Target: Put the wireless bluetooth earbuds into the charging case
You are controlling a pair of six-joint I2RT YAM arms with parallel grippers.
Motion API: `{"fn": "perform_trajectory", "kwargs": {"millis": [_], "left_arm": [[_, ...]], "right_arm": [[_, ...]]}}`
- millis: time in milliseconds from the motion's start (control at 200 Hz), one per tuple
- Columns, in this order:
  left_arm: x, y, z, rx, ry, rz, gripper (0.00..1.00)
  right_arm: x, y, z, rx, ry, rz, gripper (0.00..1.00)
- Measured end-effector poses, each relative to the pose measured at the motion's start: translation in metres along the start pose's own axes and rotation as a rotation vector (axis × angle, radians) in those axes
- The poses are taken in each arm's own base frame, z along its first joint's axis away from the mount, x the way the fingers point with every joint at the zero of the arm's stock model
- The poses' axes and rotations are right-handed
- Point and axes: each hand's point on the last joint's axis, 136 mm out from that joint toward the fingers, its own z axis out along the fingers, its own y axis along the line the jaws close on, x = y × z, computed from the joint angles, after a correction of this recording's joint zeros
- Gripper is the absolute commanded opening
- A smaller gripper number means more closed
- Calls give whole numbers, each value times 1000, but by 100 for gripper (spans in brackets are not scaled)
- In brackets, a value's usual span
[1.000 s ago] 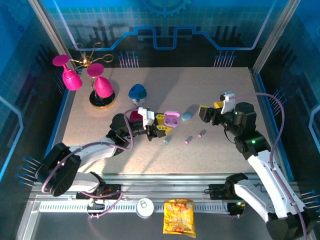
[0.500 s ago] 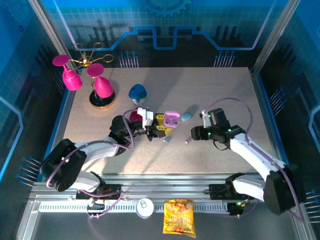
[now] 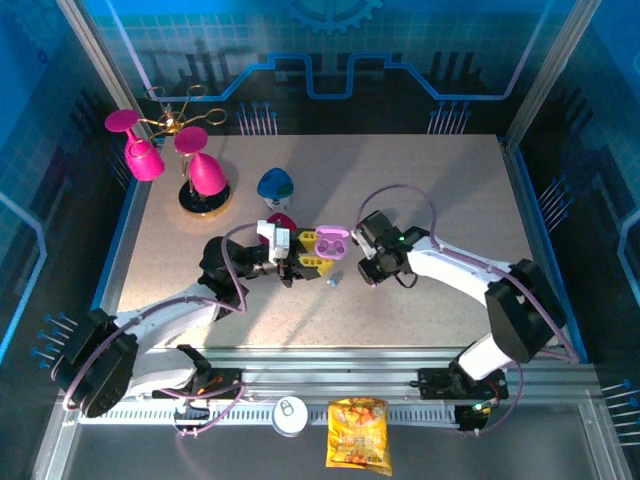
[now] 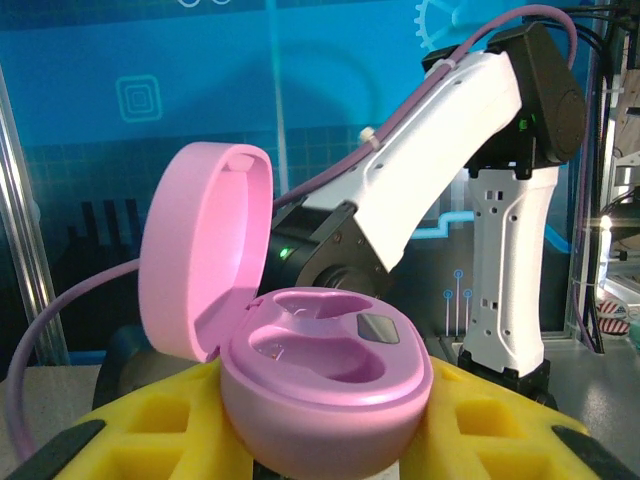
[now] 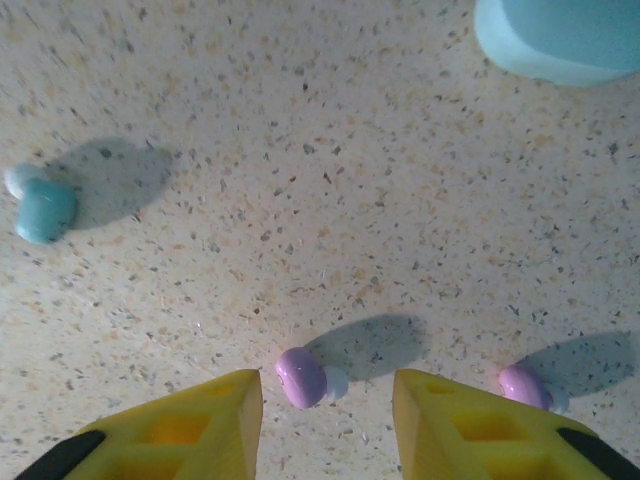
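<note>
Top view: the left claw clenches the open pink case at the middle of the desk. A blue bud lies just in front of it.

Left wrist: yellow fingers grip the pink case, its lid tilted up.

Right wrist: the right claw is closing, with a pink bud on the desk between its tips, untouched. A second pink bud lies to the right, the blue bud far left, and a blue case is at top right.

The charging case is smooth plastic, the table matt and speckled.
</note>
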Motion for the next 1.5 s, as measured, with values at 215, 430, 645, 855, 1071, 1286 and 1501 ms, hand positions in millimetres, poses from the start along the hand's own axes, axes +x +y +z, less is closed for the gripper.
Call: {"fn": "perform_trajectory", "kwargs": {"millis": [215, 430, 645, 855, 1071, 1286, 1501], "left_arm": [[3, -1, -2, -5, 26, -4, 33], [9, 0, -2, -8, 46, -8, 33], [9, 0, -2, -9, 50, -11, 33], [7, -2, -3, -8, 46, -3, 33], [12, -4, -5, -10, 55, -11, 33], [9, -5, -6, -9, 50, -5, 33], [8, -6, -7, -9, 48, -2, 33]], "right_arm": [[7, 8, 15, 86, 106, -113, 25], [13, 10, 23, 159, 180, -191, 21], [14, 14, 26, 187, 218, -230, 20], [20, 15, 29, 193, 257, -248, 20], [20, 18, 31, 193, 270, -262, 21], [22, 16, 31, 199, 283, -272, 21], [25, 14, 37, 215, 302, -281, 21]]}}
